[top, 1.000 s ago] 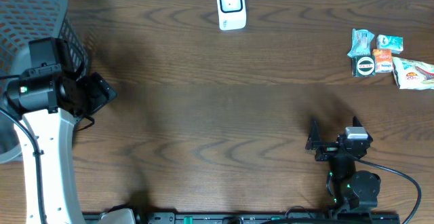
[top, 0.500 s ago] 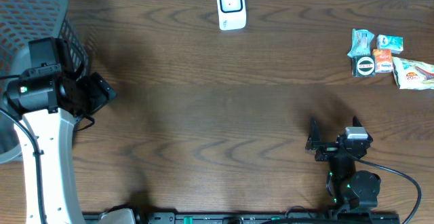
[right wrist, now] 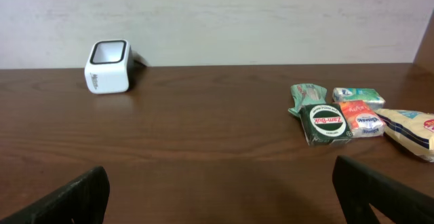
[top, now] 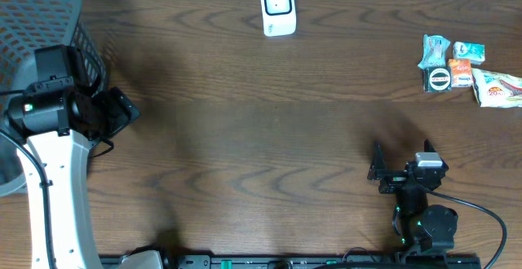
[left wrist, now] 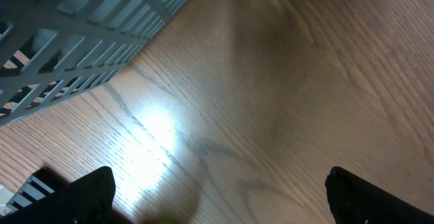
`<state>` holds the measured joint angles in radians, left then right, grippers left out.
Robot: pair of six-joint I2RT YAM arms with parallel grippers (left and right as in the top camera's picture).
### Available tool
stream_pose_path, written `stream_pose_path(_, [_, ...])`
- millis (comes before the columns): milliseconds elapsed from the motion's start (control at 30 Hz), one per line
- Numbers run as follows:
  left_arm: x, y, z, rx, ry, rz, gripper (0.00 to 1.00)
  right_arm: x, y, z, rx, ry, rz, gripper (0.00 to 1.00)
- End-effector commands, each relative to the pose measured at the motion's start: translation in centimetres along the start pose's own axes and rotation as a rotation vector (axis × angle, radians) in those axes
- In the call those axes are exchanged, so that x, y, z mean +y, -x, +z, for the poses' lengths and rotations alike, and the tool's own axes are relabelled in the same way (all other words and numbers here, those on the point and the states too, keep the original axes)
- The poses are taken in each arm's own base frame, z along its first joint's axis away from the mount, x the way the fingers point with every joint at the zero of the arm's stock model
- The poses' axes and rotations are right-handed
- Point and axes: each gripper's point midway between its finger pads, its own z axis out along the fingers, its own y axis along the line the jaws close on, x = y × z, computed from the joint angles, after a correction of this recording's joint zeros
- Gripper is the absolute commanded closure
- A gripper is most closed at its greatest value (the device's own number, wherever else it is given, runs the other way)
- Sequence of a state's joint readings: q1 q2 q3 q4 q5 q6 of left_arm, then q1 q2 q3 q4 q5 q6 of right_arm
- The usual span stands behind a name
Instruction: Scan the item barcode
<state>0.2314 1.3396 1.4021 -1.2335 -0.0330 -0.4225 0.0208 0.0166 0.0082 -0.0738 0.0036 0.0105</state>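
Observation:
A cluster of small items lies at the table's far right: a green Zam-Buk box (right wrist: 325, 123) (top: 440, 79), a teal packet (right wrist: 304, 95), an orange packet (right wrist: 360, 118), a white-and-teal packet (right wrist: 358, 94) and a pale bag (right wrist: 411, 130). No barcode can be made out on any of them. The white scanner (top: 277, 8) (right wrist: 108, 67) stands at the far middle edge. My right gripper (top: 402, 158) (right wrist: 224, 197) hovers near the front right, open and empty, facing the items. My left gripper (top: 124, 110) (left wrist: 220, 197) hangs open over bare wood beside the basket.
A grey mesh basket (top: 49, 8) (left wrist: 81, 20) stands at the far left corner, close to my left arm. Bare brown wood table (top: 261, 138) stretches between the two arms. A cable (top: 481, 212) trails from the right arm's wrist.

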Motion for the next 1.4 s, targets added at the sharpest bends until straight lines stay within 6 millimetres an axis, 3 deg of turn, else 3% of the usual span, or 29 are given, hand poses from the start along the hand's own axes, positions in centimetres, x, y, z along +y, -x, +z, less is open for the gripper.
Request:
stream_pose_path(0, [0.37,0.12,-0.17,-0.01,0.015,-0.009,0.03,-0.33,0.02,-0.05,-0.005,-0.014,0.003,0.01])
stream_pose_path(1367, [0.37,0.12,-0.17,-0.01,0.015,-0.009,0.02,0.23,0.0,-0.05,-0.004,0.008,-0.027,0.01])
